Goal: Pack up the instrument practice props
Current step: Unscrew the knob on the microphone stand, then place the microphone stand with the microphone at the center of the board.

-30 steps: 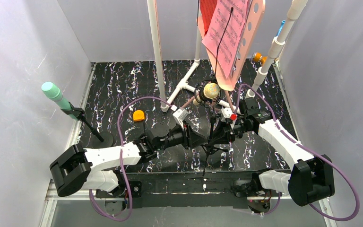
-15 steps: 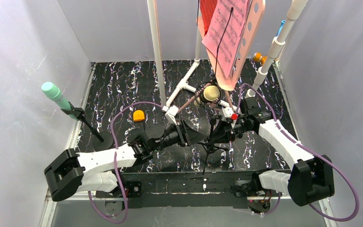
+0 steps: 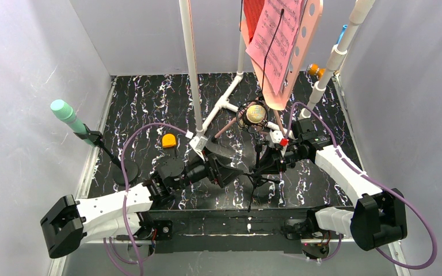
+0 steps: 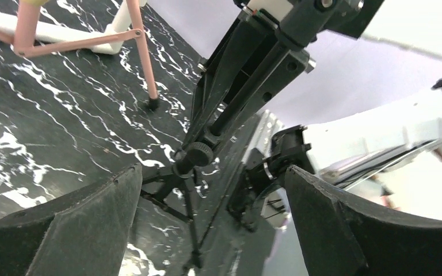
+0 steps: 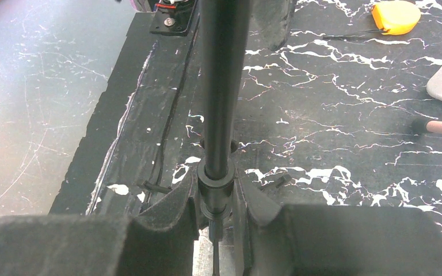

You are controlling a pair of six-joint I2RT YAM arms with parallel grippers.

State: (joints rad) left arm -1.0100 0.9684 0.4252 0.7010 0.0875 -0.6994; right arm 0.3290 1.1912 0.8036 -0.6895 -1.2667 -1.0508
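Fingers first. My right gripper point(image 5: 216, 210) is clamped on the black stand point(image 5: 221, 86) that carries the yellow microphone point(image 3: 256, 112). In the right wrist view both pads press on the collar low on the pole, and the pole runs straight up between them and out of view. From above, this grip sits a little right of the table's point(image 3: 149, 103) centre, and the microphone head is farther off than my fingers.

My left gripper point(image 4: 212, 172) has its fingers point(image 4: 86, 224) spread wide apart, closed on nothing. In the left wrist view the stand's knob and the top of its folding legs lie in the gap just past my fingertips, touching neither pad. My right gripper shows above them, holding the pole. From above, the left gripper lies just left of the stand and points right, towards it.

Other props:
- Pink music stand point(image 3: 306, 31) at the far right, its legs on the table just beyond the yellow microphone.
- Pink sheet music point(image 3: 276, 40) resting on its face.
- Red folder point(image 3: 253, 17) behind the sheets; only a corner shows.
- Mint-green microphone point(image 3: 64, 111) on its own stand at the left wall, well apart from both grippers.

White pipe frame point(image 3: 193, 69) stands at the far centre. A small orange piece point(image 3: 168, 141) lies on the table, left of my left gripper.
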